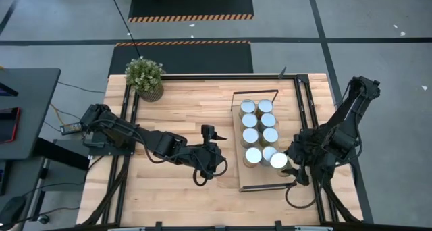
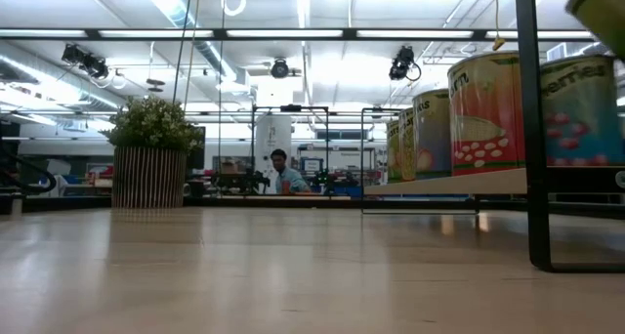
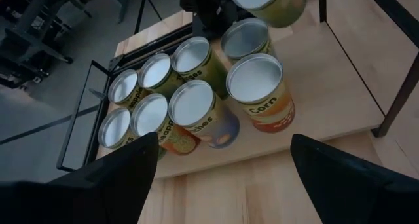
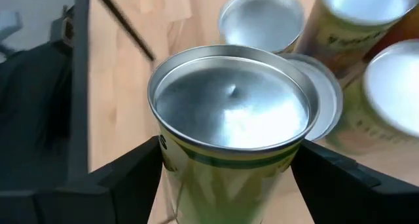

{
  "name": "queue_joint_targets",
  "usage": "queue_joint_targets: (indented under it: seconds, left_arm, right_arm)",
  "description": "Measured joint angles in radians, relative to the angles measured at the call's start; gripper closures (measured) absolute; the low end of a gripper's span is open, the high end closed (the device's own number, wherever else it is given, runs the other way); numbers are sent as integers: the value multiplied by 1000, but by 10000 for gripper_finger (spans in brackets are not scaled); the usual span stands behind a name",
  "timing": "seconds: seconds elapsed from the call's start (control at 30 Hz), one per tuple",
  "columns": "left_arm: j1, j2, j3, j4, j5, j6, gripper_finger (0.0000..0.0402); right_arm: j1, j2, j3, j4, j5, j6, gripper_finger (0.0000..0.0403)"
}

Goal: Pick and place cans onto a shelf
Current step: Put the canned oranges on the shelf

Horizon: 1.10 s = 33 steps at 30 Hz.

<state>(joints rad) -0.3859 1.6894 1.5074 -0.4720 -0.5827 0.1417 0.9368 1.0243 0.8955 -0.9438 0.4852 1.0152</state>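
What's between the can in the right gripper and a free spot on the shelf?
Nothing visible. The right gripper holds the can above the shelf, next to the eight standing cans. Bare board lies beyond the group, toward the shelf's near end.

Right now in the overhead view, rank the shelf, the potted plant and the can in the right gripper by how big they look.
1. Shelf, the long board under the cans, clearly largest.
2. Plant.
3. Can between the right gripper's jaws, smallest, though it sits slightly nearer the camera than the rest.
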Motion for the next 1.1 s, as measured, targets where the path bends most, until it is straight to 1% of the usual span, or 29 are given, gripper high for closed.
queue_joint_targets:
  seconds: [0.1, 0.23, 0.3, 0.33, 0.47, 0.57, 0.67, 0.8, 0.87, 1.0, 1.1]
  left_arm:
    - [0, 0, 0, -5, 0, -1, 47]
    - [-5, 0, 0, -8, 0, -3, 47]
    - [-8, 0, 0, -14, 0, -3, 47]
    - [-11, 0, 0, -15, -1, -3, 47]
    - [-11, 0, 0, -15, 0, -3, 47]
    - [-11, 0, 0, -15, 0, -4, 47]
    - [-11, 0, 0, -23, 0, -8, 47]
    - [-11, 0, 0, -37, 0, -19, 47]
    - [-11, 0, 0, -42, 0, -19, 47]
    - [-11, 0, 0, -43, 0, -15, 47]
    - [-9, 0, 0, -38, 0, -1, 47]
  right_arm:
    - [0, 9, 0, -4, 69, -1, 84]
    - [18, 12, -2, 3, 111, -12, 84]
    - [46, 16, -17, 45, 168, -19, 84]
    - [56, 17, -31, 72, 180, -22, 84]
    - [71, 17, -103, 181, 196, -26, 84]
    - [75, 17, -159, 297, 208, -74, 84]
    - [76, 17, -214, 371, 218, -92, 84]
    - [93, 12, -298, 531, 270, -105, 84]
    - [100, 12, -328, 593, 279, -114, 84]
    - [108, 11, -336, 593, 273, -111, 84]
    - [109, -2, -302, 552, 273, -193, 84]
